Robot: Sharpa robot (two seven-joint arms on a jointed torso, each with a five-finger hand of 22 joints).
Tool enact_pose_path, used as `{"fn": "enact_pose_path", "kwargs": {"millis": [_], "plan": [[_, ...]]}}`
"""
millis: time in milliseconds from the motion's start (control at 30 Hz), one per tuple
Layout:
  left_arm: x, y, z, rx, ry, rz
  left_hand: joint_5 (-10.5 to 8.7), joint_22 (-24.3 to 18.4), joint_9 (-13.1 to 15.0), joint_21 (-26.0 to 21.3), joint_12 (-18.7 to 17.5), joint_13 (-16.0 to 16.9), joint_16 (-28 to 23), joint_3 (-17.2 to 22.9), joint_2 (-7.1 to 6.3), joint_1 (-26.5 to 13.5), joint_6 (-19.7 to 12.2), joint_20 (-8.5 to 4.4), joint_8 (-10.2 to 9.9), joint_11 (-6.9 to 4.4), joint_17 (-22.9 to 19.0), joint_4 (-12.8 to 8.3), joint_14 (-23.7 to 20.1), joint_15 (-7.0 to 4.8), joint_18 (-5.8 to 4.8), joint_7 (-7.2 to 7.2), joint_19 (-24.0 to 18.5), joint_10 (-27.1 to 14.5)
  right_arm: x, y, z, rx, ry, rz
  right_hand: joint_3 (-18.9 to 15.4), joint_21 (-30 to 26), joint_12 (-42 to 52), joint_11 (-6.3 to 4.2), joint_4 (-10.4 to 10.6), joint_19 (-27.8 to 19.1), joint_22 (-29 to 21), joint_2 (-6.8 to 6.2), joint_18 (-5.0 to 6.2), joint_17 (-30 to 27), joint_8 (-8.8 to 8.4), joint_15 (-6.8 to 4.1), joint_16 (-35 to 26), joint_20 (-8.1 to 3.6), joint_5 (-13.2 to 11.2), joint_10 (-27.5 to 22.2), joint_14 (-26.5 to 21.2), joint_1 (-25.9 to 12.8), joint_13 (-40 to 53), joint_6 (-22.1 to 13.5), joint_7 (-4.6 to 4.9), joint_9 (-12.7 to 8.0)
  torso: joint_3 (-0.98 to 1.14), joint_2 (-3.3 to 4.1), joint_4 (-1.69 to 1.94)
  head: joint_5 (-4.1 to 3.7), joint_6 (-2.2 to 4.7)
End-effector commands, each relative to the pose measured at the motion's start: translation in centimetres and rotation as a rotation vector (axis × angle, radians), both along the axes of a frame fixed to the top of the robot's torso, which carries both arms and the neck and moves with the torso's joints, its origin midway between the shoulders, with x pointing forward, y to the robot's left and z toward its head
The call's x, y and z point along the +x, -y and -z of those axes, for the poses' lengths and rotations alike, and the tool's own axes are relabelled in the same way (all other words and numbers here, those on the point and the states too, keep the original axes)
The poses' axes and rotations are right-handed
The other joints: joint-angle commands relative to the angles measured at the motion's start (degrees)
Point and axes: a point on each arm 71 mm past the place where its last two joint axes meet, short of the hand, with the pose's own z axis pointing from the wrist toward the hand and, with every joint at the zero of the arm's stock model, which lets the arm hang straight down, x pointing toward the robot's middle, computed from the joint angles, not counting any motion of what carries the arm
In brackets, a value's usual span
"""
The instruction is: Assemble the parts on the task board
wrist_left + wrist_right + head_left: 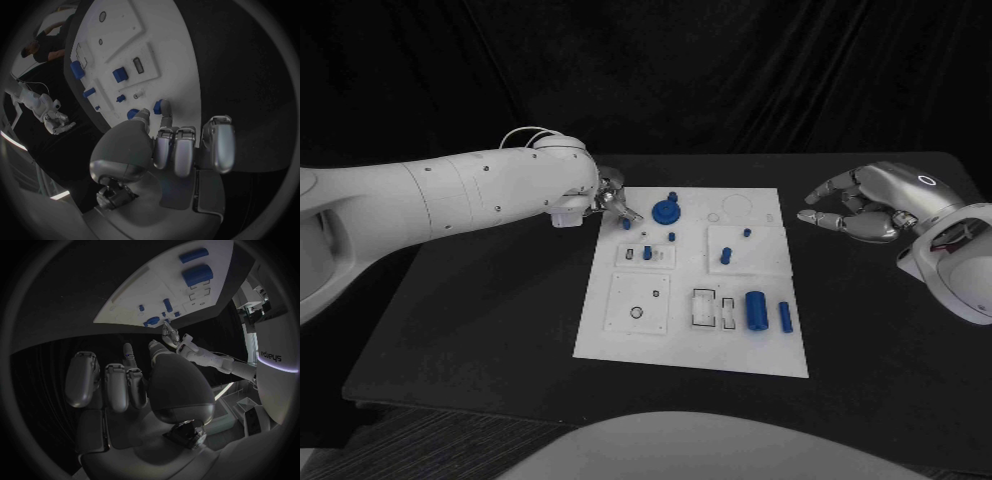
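Observation:
The white task board [625, 330] lies in the middle of the table. It carries a round blue part [669, 211], several small blue parts such as one [727, 257] mid-board, and two blue cylinders [756, 310] near its right edge. My left hand [606, 200] is at the board's far left corner. Its thumb and forefinger [166, 116] reach out on either side of a small blue part [158, 106], and its other fingers are curled in. They do not grip that part. My right hand [865, 208] hovers off the board's far right corner with fingers curled and nothing in them.
Black table [473, 330] surrounds the board on all sides, with wide bare strips to its left and right. The board has empty sockets, among them a square recess [640, 303] and narrow slots [705, 309]. A dark curtain closes off the back.

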Motion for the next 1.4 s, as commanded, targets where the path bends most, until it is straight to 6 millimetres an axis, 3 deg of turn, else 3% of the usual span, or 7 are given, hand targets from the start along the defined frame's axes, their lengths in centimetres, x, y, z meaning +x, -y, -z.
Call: {"fn": "enact_pose_path", "kwargs": {"millis": [33,333,500,667,1033,1233,1400], "plan": [[-0.09,0.17,0.09,-0.005,-0.005,0.008,0.4,9.69,-0.04,-0.22,0.2,15.08,0.15,-0.02,0.04,0.7,0.49,0.05,-0.09,0.09,15.08,-0.41,6.06,0.19,0.88,-0.1,0.21,5.97,0.02,0.07,0.17,-0.007,-0.011,0.016,-0.17,-0.15,0.2,0.02,-0.05,0.04,9.62,0.51,0.1,6.1,-0.05,0.13,-0.26,0.2,0.25,6.0,4.13,0.07,15.05,0.21,-0.05,-0.09,0.02,0.03,0.07,-0.09,-0.01],[-0.11,0.19,0.08,-0.006,-0.004,0.007,1.3,9.74,0.45,-0.3,0.2,15.08,0.15,0.37,-0.2,1.54,0.98,-0.05,0.31,-0.1,15.08,-0.98,6.06,0.06,0.9,-0.34,0.21,5.97,0.01,0.09,0.22,-0.009,-0.015,0.017,-0.17,-0.15,0.2,0.02,-0.05,0.04,9.62,0.51,0.1,6.1,-0.05,0.13,-0.26,0.2,0.25,6.0,4.13,0.07,15.05,0.21,-0.05,-0.09,0.0,0.05,0.0,-0.02,-0.01],[-0.15,0.09,0.08,-0.006,-0.003,0.005,2.04,9.92,4.04,-0.39,0.2,15.08,0.15,0.8,-0.54,1.9,1.12,-0.37,2.64,-0.5,15.08,-1.24,6.06,-0.29,0.89,-0.82,0.3,5.97,0.02,0.09,0.27,-0.01,-0.016,0.017,-0.17,-0.21,0.2,0.0,-0.09,0.03,9.61,0.54,0.11,6.0,-0.07,0.1,-0.33,0.17,0.29,6.0,4.11,0.12,15.05,0.2,-0.07,-0.12,-0.01,0.04,-0.05,0.03,-0.01],[-0.18,0.04,0.07,-0.007,-0.002,0.005,2.53,9.97,5.65,-0.51,0.2,15.08,0.15,1.09,-0.59,2.07,0.47,-0.49,3.51,-0.61,15.08,-1.29,6.06,-0.39,0.9,-0.92,0.28,5.97,0.02,0.09,0.35,-0.011,-0.019,0.017,-0.17,-0.21,0.2,0.0,-0.09,0.03,9.61,0.54,0.11,6.0,-0.07,0.1,-0.33,0.17,0.29,6.0,4.11,0.12,15.05,0.2,-0.07,-0.12,-0.02,0.0,-0.04,0.09,-0.01],[-0.19,0.02,0.05,-0.011,0.002,0.007,6.26,10.13,7.9,-0.72,0.2,15.08,0.15,2.43,-0.8,3.05,-0.94,-0.64,4.39,-0.74,15.08,-1.68,6.06,-0.51,0.91,-1.05,0.29,5.97,0.02,0.14,0.5,-0.013,-0.023,0.019,-0.17,-0.21,0.2,0.0,-0.09,0.03,9.61,0.54,0.11,6.0,-0.07,0.1,-0.33,0.17,0.29,6.0,4.11,0.12,15.05,0.2,-0.07,-0.12,-0.02,-0.01,0.02,-0.11,-0.01],[-0.2,0.02,0.05,-0.013,0.001,0.009,10.49,10.31,8.86,-0.82,0.2,15.08,0.15,4.35,-1.36,4.22,-1.38,-0.77,4.68,-0.9,15.08,-2.34,6.06,-0.66,0.9,-1.26,0.37,5.97,0.02,0.13,0.54,-0.013,-0.024,0.019,-0.18,-0.33,0.2,-0.02,-0.09,-0.01,9.57,0.56,0.13,5.97,-0.09,0.07,-0.36,0.14,0.32,6.0,4.1,0.14,15.05,0.2,-0.08,-0.15,-0.02,0.0,-0.06,-0.03,-0.01],[-0.2,0.02,0.05,-0.013,0.001,0.01,10.43,10.41,9.11,-0.84,0.2,15.08,0.15,6.15,-1.64,5.13,-1.58,-0.87,4.66,-1.04,15.08,-2.9,6.06,-0.77,0.89,-1.4,0.43,5.97,0.03,0.12,0.56,-0.013,-0.024,0.02,-0.18,-0.33,0.2,-0.02,-0.09,-0.01,9.57,0.56,0.13,5.97,-0.09,0.07,-0.36,0.14,0.32,6.0,4.1,0.14,15.05,0.2,-0.08,-0.15,-0.03,0.0,-0.06,0.05,-0.01]]}}
